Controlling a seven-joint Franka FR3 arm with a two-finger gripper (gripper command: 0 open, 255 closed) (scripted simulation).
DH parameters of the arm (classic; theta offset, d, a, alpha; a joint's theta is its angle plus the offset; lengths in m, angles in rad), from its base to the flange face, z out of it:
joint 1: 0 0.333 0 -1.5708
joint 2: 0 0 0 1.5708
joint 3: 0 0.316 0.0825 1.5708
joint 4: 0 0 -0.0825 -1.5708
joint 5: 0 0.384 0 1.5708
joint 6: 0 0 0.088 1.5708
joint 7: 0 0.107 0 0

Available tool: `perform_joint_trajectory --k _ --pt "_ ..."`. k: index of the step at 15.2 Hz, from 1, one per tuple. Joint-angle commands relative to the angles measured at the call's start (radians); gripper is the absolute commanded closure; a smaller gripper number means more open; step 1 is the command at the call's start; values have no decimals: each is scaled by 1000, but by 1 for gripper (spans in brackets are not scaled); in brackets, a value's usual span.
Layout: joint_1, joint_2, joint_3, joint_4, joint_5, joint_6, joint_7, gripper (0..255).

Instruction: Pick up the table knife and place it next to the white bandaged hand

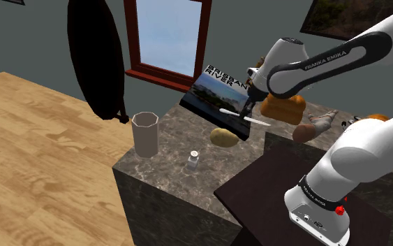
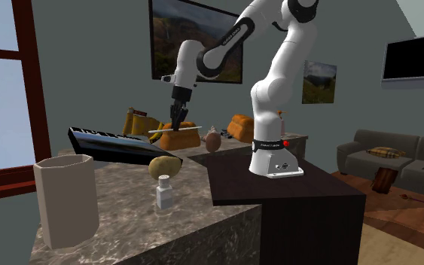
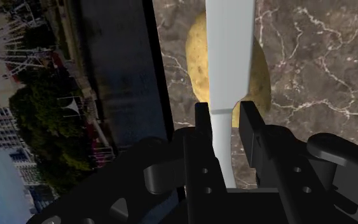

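My black gripper (image 1: 248, 108) is shut on a plain white table knife (image 1: 246, 118) and holds it level in the air above the marble counter (image 1: 167, 164). In the wrist view the fingers (image 3: 201, 124) clasp the knife (image 3: 229, 57) near its narrow neck, with the wider part reaching out past the fingertips. Directly beneath it lies a yellow potato (image 3: 199, 51). The bandaged hand (image 1: 313, 127), tan with pale wrapping, lies on the counter to the shoulder view's right of the gripper. In the second exterior view the gripper (image 2: 178, 120) and knife (image 2: 174, 129) hang above and beside the hand (image 2: 212, 139).
A tilted "Brisbane River" book (image 1: 216, 94) sits right beside the knife. An orange-brown loaf (image 1: 283, 107) stands behind the gripper. A pale cup (image 1: 146, 134) and a small shaker (image 1: 193, 161) stand nearer the counter's front edge. The dark stand (image 1: 257, 189) borders the counter.
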Motion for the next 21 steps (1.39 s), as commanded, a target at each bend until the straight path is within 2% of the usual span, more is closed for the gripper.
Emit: perform_joint_trajectory --k 1,7,12,17,21 --pt "-30 20 -57 12 -17 7 -72 255" --pt "-93 83 -213 77 -43 4 -265 255" --pt "-113 166 -343 166 -28 -5 -430 255" --pt "-103 272 -472 282 36 -25 -608 255" --pt "-87 377 -568 395 131 -55 -765 255"
